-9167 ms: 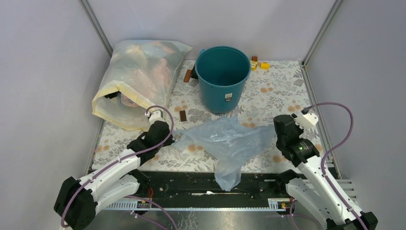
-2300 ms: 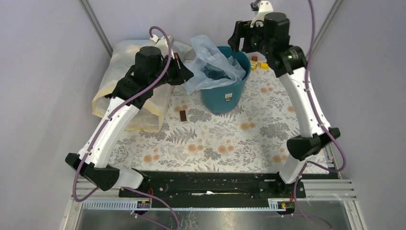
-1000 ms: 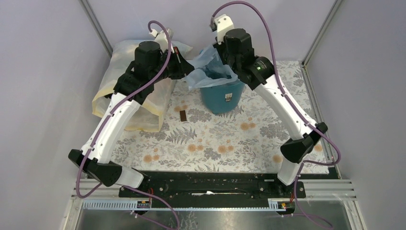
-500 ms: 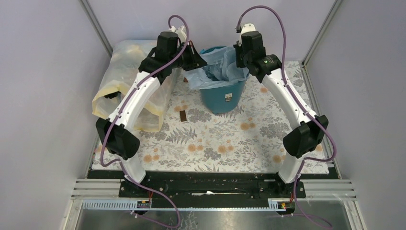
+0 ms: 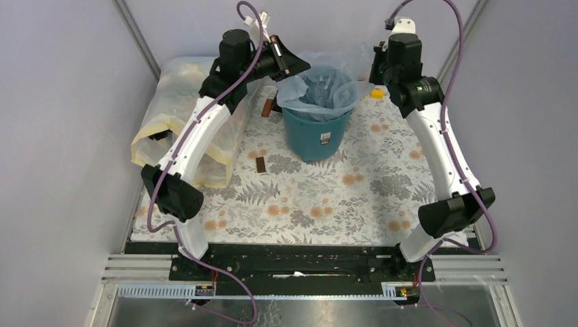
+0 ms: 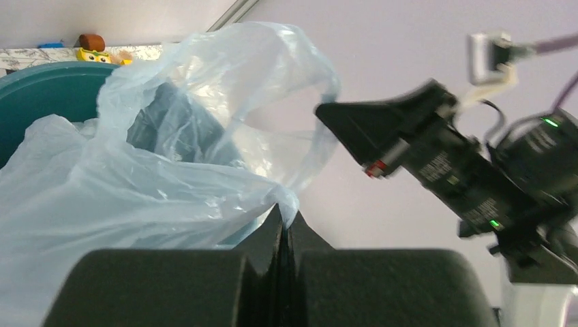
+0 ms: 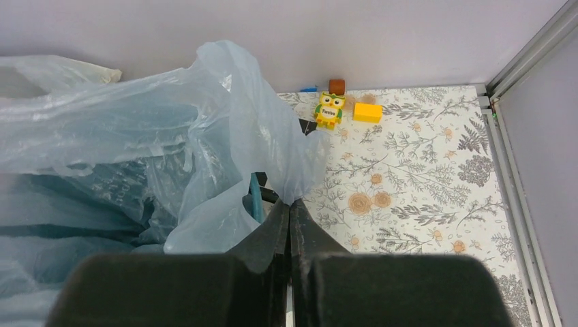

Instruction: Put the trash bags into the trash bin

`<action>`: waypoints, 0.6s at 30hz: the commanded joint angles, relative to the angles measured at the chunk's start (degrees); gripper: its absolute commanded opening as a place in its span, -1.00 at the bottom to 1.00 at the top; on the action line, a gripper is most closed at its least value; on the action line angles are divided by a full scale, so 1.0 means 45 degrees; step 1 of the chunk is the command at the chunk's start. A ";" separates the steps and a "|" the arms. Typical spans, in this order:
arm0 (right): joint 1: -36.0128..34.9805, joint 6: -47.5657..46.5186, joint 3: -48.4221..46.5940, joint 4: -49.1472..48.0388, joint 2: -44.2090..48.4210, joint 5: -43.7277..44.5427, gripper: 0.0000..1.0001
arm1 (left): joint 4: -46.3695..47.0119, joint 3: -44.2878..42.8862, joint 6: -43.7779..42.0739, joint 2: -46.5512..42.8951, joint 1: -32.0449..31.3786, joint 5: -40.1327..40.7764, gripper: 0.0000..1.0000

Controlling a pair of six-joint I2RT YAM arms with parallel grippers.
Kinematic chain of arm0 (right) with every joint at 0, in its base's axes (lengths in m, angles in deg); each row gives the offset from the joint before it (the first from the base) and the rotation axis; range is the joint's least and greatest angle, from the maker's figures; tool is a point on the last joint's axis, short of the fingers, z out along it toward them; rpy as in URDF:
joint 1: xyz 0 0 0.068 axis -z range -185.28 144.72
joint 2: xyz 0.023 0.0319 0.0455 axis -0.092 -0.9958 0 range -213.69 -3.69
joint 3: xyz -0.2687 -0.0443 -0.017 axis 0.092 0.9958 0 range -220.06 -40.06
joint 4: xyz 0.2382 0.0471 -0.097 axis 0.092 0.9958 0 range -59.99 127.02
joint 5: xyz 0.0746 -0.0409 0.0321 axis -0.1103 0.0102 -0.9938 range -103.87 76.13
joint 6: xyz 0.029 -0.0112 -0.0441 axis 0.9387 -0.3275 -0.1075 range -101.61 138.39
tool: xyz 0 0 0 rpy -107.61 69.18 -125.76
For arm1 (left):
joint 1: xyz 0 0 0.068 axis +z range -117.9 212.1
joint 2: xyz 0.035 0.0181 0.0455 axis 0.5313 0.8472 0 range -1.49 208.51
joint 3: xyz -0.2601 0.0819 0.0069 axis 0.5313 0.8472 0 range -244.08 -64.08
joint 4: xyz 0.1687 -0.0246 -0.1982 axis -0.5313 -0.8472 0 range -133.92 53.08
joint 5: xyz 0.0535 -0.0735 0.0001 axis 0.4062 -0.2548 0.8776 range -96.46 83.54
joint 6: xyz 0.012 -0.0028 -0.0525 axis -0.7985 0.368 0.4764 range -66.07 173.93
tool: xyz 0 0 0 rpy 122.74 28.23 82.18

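Observation:
The pale blue trash bag (image 5: 320, 85) hangs open inside the teal trash bin (image 5: 315, 133), its rim stretched wide above the bin's top. My left gripper (image 5: 302, 67) is shut on the bag's left edge; its wrist view shows the film (image 6: 204, 163) pinched at the tips (image 6: 285, 212). My right gripper (image 5: 377, 66) is shut on the bag's right edge, and its wrist view shows the bag (image 7: 136, 150) pinched there (image 7: 290, 203). Both grippers hold the rim above the bin.
A large yellowish sack (image 5: 184, 119) lies at the back left. Small toys, a yellow block (image 5: 376, 93) and an owl figure (image 7: 330, 109), sit behind the bin. Brown pieces (image 5: 261, 164) lie on the floral cloth. Grey walls stand close behind.
Both grippers have moved apart and back, stretching the bag's mouth wide over the bin. The bag now hangs deeper inside the bin.

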 commanded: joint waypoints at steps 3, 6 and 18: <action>-0.0110 0.0310 0.0594 0.0001 0.1243 0.0129 -1.00 | 0.1201 0.0100 0.0798 0.1229 -0.0041 -0.0426 -1.00; -0.0091 0.0370 0.1068 0.0013 0.1676 0.0001 -1.00 | 0.0202 -0.0578 0.0164 0.1133 0.0130 -0.0242 -1.00; 0.0229 0.1423 0.2485 0.0910 0.1849 0.1643 -0.98 | -0.1610 0.3182 -0.1345 -0.3616 0.1089 0.0671 -1.00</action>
